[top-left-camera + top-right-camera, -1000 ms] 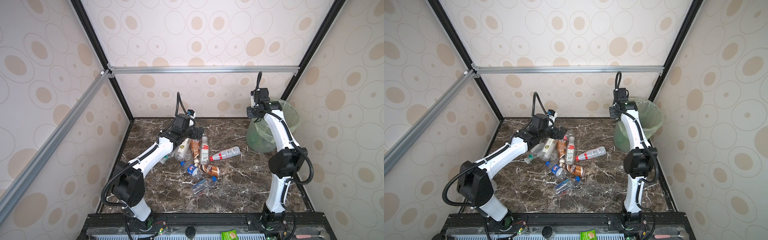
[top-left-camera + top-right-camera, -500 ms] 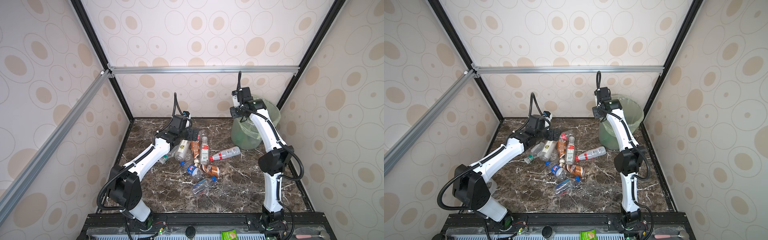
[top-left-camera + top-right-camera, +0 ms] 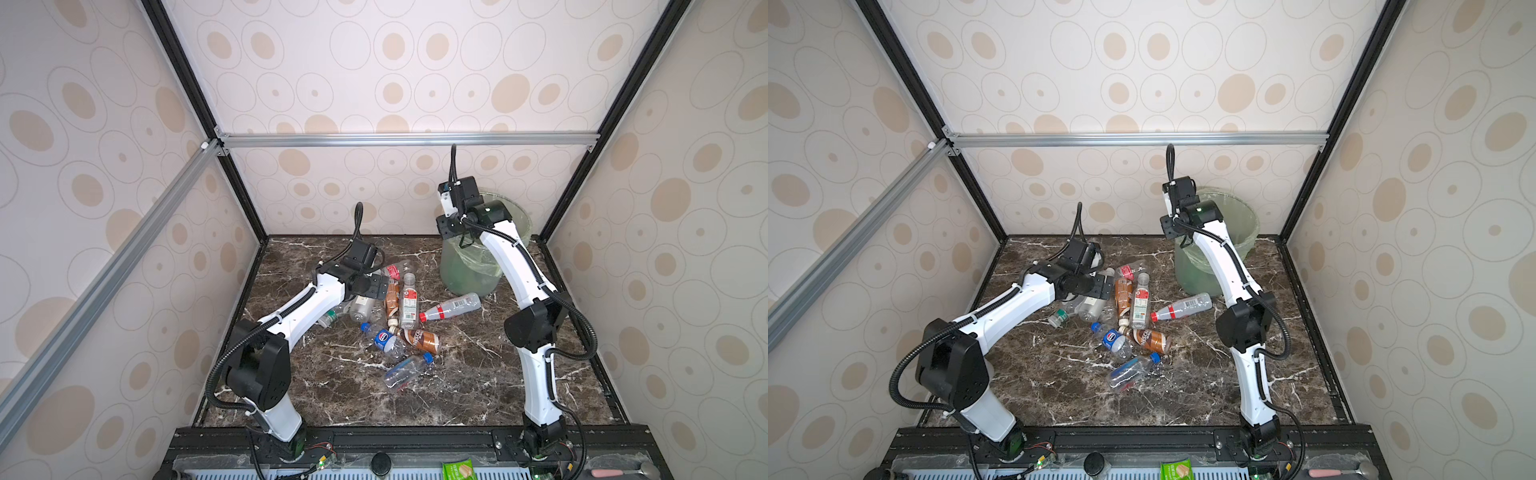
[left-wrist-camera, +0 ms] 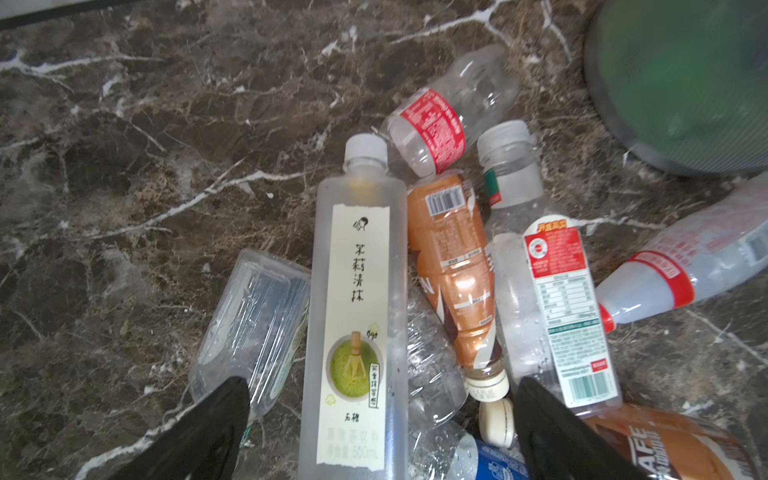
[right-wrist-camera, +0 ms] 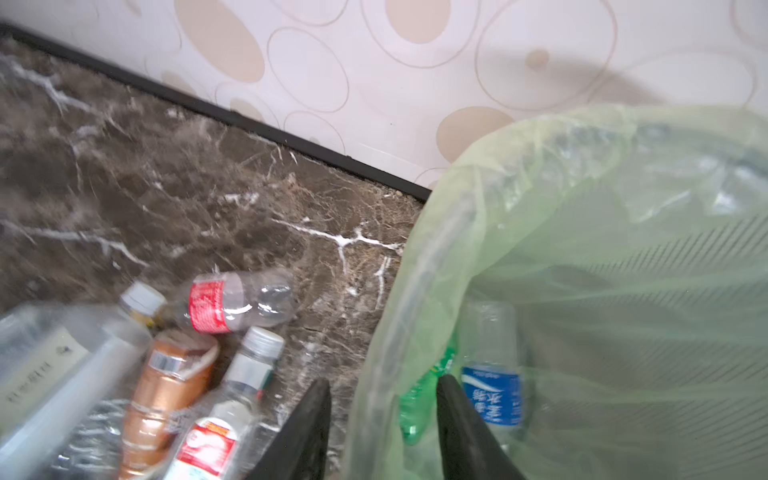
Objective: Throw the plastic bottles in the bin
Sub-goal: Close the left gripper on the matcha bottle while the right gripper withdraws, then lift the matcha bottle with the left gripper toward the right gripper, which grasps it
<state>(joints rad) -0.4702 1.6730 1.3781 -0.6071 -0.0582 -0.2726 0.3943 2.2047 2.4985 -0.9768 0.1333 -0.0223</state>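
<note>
Two pincers, both mine, both empty. My right pincer (image 5: 382,380) has its fingers apart and hangs over the pile-side rim of the bin (image 5: 478,166), arm reared up tall, wrist tipped down. My left pincer (image 4: 381,380) gapes wide over the frosted tea bottle (image 4: 357,291) in the bottle pile (image 3: 399,307), arm stretched low. The bin's at the back, right of centre, with a blue-labelled bottle (image 5: 492,390) inside.
</note>
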